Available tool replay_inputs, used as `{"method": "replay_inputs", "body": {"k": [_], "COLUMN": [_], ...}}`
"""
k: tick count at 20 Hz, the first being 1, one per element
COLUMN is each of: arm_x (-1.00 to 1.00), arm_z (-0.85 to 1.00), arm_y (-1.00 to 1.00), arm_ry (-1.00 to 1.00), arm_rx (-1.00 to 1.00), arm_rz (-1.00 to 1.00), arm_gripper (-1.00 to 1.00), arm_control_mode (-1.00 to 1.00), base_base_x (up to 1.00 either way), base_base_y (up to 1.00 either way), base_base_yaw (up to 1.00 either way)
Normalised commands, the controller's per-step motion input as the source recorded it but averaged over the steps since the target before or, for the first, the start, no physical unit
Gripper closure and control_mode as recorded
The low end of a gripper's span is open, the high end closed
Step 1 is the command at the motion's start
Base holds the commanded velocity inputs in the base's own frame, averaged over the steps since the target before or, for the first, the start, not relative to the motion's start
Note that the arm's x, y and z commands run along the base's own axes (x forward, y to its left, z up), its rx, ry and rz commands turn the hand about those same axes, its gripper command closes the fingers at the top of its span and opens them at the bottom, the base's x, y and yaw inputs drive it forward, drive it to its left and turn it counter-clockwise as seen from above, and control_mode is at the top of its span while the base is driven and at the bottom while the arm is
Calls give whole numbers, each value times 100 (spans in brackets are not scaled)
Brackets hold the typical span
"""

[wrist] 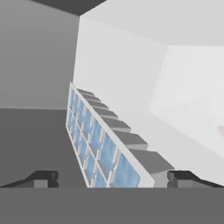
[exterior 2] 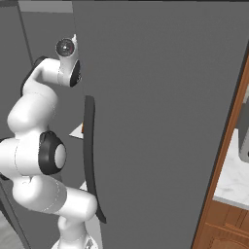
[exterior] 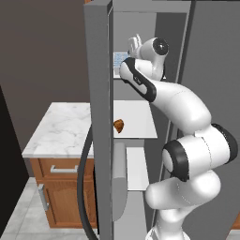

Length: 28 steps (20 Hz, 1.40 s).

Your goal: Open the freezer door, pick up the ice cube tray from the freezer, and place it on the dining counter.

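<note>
The arm rises from the base, bends at a big elbow and reaches up and forward into the open freezer. In the left base view the wrist is turned toward the upper shelf, and the gripper is at the height of that shelf, just beside the ice cube tray, which lies on the shelf as a small pale blue piece at the left of the wrist.

In the hand view the ice cube tray runs slanted from upper left to the bottom, with its two rows of blue cells, and it lies between the two dark fingertips. The fingertips stand far apart, on both sides of the tray, so the claw is released and does not press the tray.

The freezer door is swung open to the left, with its long dark handle curving down. A small brown thing lies on the lower white shelf. Left of the door stands a small marble-topped cabinet with wooden drawers.
</note>
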Motion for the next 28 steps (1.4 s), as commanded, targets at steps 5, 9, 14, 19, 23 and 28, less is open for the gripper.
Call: {"method": "replay_inputs", "body": {"k": [5,9,14,19,23,28], "arm_x": [0,0,0,0,0,0], "arm_z": [0,0,0,0,0,0], "arm_y": [0,0,0,0,0,0], "arm_ry": [0,0,0,0,0,0], "arm_rx": [0,0,0,0,0,0], "arm_rz": [0,0,0,0,0,0], "arm_gripper": [-100,-100,-100,-100,-100,-100], "arm_control_mode": [-100,-100,-100,-100,-100,-100], "base_base_x": [0,0,0,0,0,0], "base_base_y": [0,0,0,0,0,0], "base_base_yaw": [0,0,0,0,0,0]}}
